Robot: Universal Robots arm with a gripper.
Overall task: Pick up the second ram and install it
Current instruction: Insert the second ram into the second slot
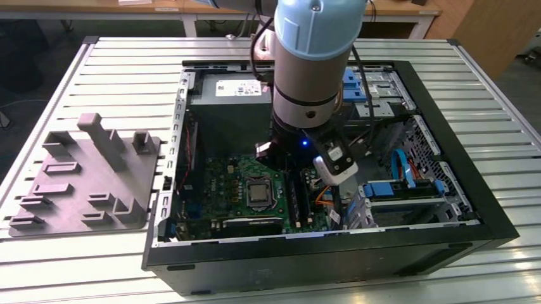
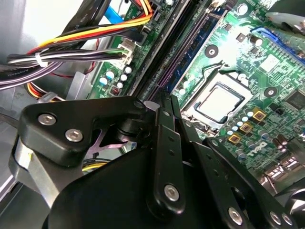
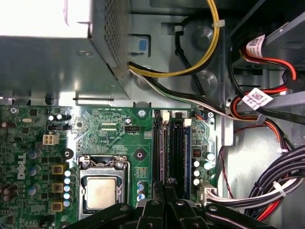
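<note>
Hovering over the motherboard [image 3: 114,138] slots, the tool [image 3: 164,191]; its grip state unclear.

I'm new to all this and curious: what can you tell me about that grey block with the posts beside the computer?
The grey block is a flat, matte, plastic-looking plate carrying upright posts and low slotted holders. It lies flat on the slatted metal table, at the exterior view's left of the open computer case, close beside its wall. Its slots look empty, and nothing rests on it.
</note>
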